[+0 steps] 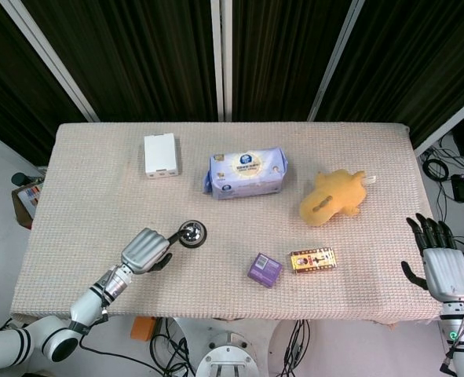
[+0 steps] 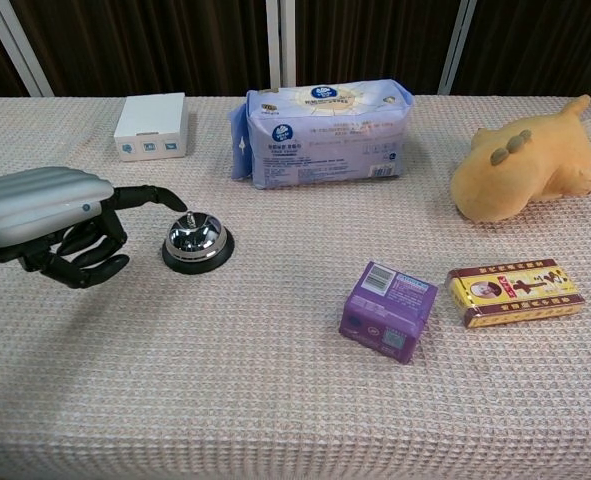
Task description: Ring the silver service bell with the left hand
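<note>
The silver service bell (image 2: 196, 240) with its black base stands on the table's near left part, also seen from above as the bell (image 1: 192, 233). My left hand (image 2: 60, 222) sits just left of it, one finger stretched out with its tip reaching over the bell's top knob and the other fingers curled under. From the head view the left hand (image 1: 146, 250) lies at the bell's lower left. My right hand (image 1: 439, 262) hangs past the table's right edge, fingers spread and holding nothing.
A white box (image 1: 162, 155) sits at the back left, a blue tissue pack (image 1: 246, 173) mid-back, a yellow plush toy (image 1: 334, 197) to the right. A purple box (image 1: 264, 269) and a yellow-red box (image 1: 312, 260) lie near the front.
</note>
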### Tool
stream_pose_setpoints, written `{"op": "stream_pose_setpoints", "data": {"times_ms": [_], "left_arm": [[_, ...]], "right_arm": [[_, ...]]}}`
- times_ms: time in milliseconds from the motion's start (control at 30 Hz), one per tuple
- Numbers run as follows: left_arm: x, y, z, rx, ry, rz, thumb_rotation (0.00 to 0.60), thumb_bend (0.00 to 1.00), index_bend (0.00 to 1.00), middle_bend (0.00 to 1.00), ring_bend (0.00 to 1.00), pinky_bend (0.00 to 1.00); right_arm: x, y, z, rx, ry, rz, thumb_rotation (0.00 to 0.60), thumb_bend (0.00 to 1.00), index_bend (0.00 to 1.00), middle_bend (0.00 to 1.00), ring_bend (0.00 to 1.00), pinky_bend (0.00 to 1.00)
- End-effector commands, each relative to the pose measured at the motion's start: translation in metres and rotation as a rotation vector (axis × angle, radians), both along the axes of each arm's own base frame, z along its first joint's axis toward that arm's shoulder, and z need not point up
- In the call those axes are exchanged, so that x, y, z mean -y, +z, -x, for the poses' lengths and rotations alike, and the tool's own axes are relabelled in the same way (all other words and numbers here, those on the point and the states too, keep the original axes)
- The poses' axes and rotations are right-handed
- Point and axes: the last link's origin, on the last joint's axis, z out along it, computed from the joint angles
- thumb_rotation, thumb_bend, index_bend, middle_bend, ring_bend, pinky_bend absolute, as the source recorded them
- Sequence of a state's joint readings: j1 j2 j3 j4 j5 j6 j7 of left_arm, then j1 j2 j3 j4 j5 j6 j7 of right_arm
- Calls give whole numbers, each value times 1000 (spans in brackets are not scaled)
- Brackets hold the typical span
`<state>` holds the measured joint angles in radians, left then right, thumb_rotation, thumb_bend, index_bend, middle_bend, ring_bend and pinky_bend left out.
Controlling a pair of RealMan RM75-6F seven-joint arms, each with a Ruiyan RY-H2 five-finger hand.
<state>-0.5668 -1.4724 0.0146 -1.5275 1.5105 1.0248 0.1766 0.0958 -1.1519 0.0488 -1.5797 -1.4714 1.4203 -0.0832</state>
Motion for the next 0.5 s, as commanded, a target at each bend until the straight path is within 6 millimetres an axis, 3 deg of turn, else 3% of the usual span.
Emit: {"op": "stream_pose_setpoints", "data": {"times_ms": [33, 500], "left_arm": [[-1, 0, -1, 0, -4, -2, 600, 516, 128, 808, 795, 673], [-11, -4, -3, -25, 15, 4, 600, 515, 129, 804, 794, 673]], "right_arm": [[0, 0, 0, 2, 1, 1, 600, 227, 0, 0, 0, 0], [4, -1, 0, -2, -2, -8, 600, 229, 0, 0, 0, 0]]}}
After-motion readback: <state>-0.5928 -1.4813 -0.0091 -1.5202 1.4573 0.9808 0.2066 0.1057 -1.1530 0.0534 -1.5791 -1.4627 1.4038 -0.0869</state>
